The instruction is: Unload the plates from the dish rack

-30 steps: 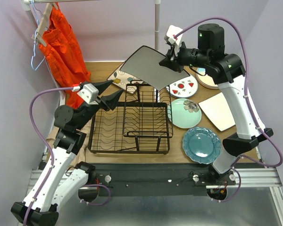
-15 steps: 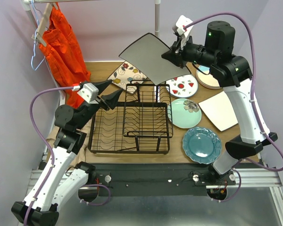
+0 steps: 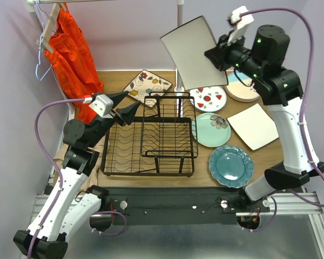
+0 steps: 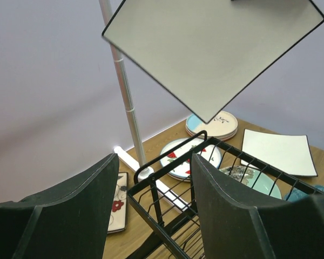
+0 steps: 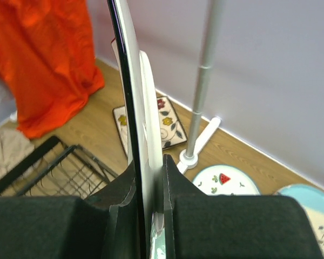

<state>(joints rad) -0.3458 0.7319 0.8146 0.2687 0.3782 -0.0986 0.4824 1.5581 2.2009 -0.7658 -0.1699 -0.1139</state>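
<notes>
right gripper (image 3: 212, 58) clamped on square white plate (image 3: 191, 51), held high beyond black dish rack (image 3: 151, 144), left gripper (image 3: 133, 100) fingers apart, empty, over rack's far-left corner

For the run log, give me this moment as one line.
right gripper: shut on plate, held high | left gripper: open, by rack | rack: no plates visible

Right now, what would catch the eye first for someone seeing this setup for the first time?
The large square plate grabs the eye first, gripped by the right claw and held high above the far side of the table. Next comes the orange garment hanging at far left. The black wire dish rack sits mid-table with no plates in it that I can see.
</notes>
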